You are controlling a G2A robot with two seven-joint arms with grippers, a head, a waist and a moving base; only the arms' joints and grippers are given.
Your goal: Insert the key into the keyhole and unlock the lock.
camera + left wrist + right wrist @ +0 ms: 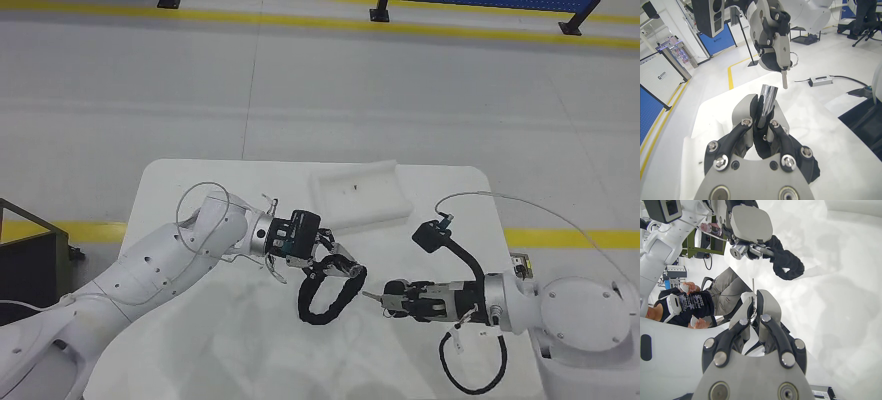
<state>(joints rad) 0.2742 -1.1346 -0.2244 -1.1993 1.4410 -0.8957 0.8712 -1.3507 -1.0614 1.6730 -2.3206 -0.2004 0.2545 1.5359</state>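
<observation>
My left gripper (338,267) is shut on the chrome lock (767,100), held above the table's middle. The lock's black sleeved cable loop (325,296) hangs below it. The right wrist view faces the keyhole (736,253) at the cylinder's end. My right gripper (390,298) is shut on the key's head, and the silver key (784,80) points at the lock with a short gap between its tip and the cylinder. A key ring (796,58) hangs behind the key. The key blade (753,286) sticks out past my own fingertips (762,298).
A white foam tray (360,195) lies on the white table (400,365) behind the grippers. A black cable loop (470,368) hangs from the right arm near the front edge. A grey power adapter (821,80) lies on the floor beyond the table.
</observation>
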